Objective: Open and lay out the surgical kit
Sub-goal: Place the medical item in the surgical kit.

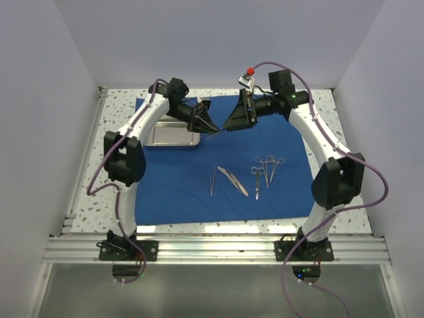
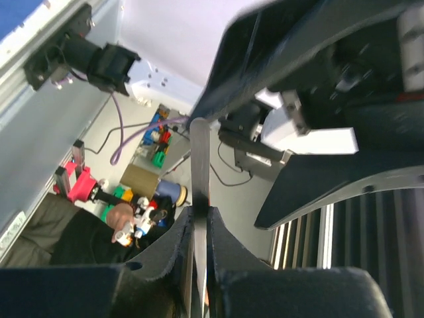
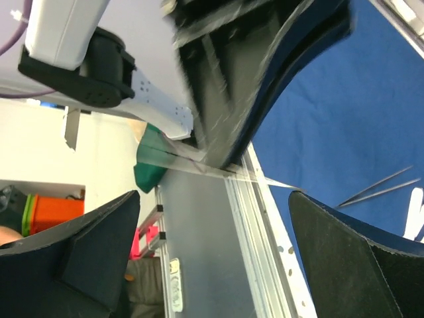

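The royal-blue cloth (image 1: 185, 192) lies spread flat on the table. On its far left part stands the steel tray (image 1: 173, 135). Above the tray's right end my left gripper (image 1: 211, 128) is shut on a slim silver instrument (image 1: 216, 133), raised off the cloth and pointing right. In the left wrist view that flat silver instrument (image 2: 199, 165) stands pinched in the left gripper (image 2: 200, 211). My right gripper (image 1: 233, 119) faces it, open. In the right wrist view the silver instrument (image 3: 218, 169) crosses just beyond the open right gripper (image 3: 213, 199); neither pad touches it.
Laid out in a row on the cloth are tweezers (image 1: 212, 180), a second slim pair (image 1: 232, 180), scissors (image 1: 256, 180) and two ring-handled forceps (image 1: 270, 165). The speckled tabletop (image 1: 89, 199) borders the cloth; a metal rail (image 1: 212, 250) runs along the near edge.
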Robot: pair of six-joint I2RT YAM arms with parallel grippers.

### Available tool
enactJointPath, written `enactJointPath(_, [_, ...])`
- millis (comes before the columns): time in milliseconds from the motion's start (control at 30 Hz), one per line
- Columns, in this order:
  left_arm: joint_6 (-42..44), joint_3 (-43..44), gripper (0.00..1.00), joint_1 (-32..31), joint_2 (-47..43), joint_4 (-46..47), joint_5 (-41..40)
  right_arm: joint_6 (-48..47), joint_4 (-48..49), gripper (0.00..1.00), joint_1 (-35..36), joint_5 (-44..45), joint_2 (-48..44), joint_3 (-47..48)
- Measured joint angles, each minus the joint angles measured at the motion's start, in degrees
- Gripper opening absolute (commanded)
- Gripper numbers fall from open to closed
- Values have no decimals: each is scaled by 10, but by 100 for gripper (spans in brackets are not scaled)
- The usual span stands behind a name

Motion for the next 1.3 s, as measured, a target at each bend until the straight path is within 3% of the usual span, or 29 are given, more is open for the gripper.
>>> enactJointPath(233, [-12,-36,0,-19,-65,-2,4,-45,-21,99,10,14,67,100])
enactJointPath(633, [-16,-45,0,-17,-76,-2,8,-74,-43,99,14,38,73,89])
enactJointPath(1167, [-16,-33,0,-17,-74,-2,9,123,164,97,14,-78,30,67])
enactJointPath(1300, [-16,-24,0,-17,-67,-3,10,158,210,97,14,-99,-13,22])
